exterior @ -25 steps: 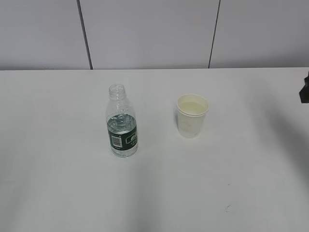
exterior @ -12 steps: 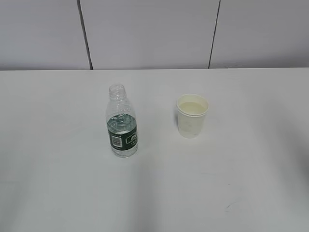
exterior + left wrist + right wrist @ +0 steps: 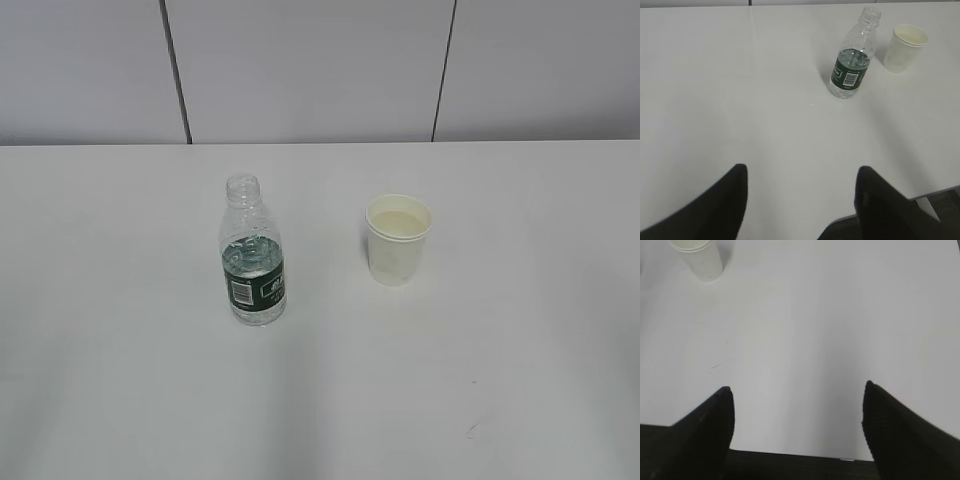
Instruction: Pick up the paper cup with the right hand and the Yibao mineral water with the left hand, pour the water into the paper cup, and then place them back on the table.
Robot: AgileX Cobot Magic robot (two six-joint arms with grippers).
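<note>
The dark shape that sat at the right edge of the exterior view a second ago is gone, and half a second ago it was already out of sight; the bottle and cup have not shifted at all.

The Yibao mineral water (image 3: 252,255) stands upright, uncapped, left of the middle of the table (image 3: 120,400), nearer the far edge than the near one. The paper cup (image 3: 398,239) stands upright to its right, apart from it, with a clear gap between them. There is one bottle and one cup, nothing else on the surface. The water (image 3: 250,262) reaches only about to the top of the green label, and the cup looks to have some pale liquid in it, though I cannot be sure.

The left hand (image 3: 800,200) hangs back over the near edge, fingers spread wide with nothing between them, the bottle well ahead of it. The right hand (image 3: 796,425) is likewise wide apart and empty, the cup far off at the top left of its view.

I would judge the bottle light, thin-walled and easy to crush, with smooth plastic that could slip; the label band seems the firmest place to grip. The cup is lighter still and soft, so take it gently around the mid wall, below the rolled rim.
</note>
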